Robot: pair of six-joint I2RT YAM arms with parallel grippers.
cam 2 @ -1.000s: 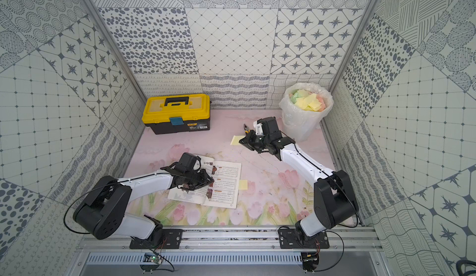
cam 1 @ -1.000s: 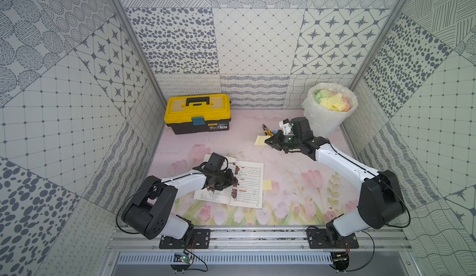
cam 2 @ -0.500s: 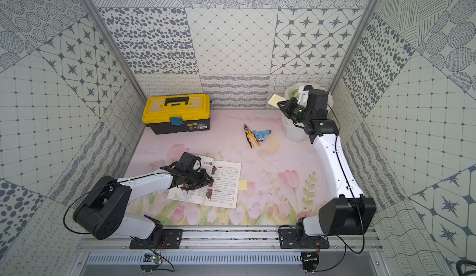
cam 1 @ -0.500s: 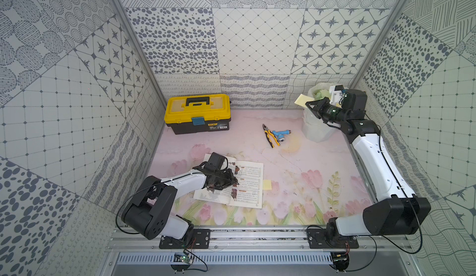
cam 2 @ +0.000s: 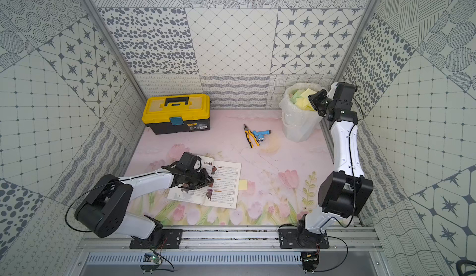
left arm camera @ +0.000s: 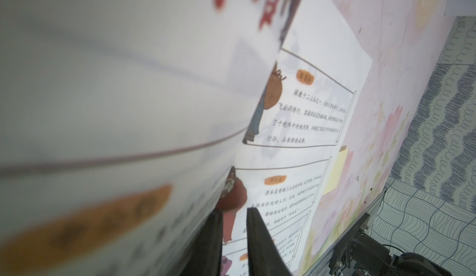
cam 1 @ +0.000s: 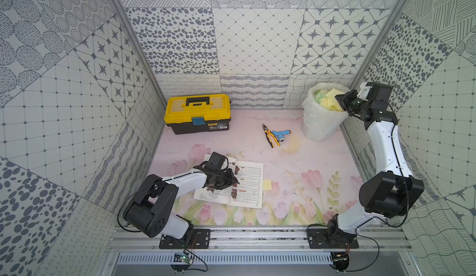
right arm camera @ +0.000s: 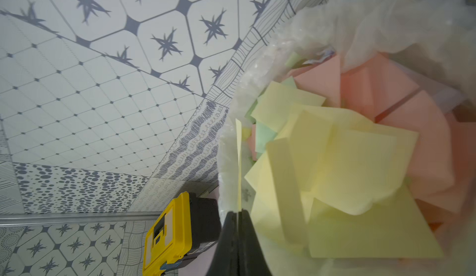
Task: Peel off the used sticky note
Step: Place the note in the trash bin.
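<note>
Near to far: my left gripper (cam 1: 233, 180), jaws narrowly apart, presses the open book (cam 1: 248, 184) at 7 o'clock, spare yellow note (cam 1: 267, 184) at its edge; mid-worktop (cam 1: 296, 164) roomy beside pliers (cam 1: 269, 137); my right gripper (cam 1: 339, 99), newly swung to 1 o'clock, pinches the peeled sticky note (cam 1: 332, 92) over the bin (cam 1: 319, 125) rim, release pending.

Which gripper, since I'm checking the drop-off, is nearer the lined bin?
Right. The right gripper hangs at the rim of the bin, jaws shut on a yellow sticky note. The left gripper rests on the open book, far from it.
</note>
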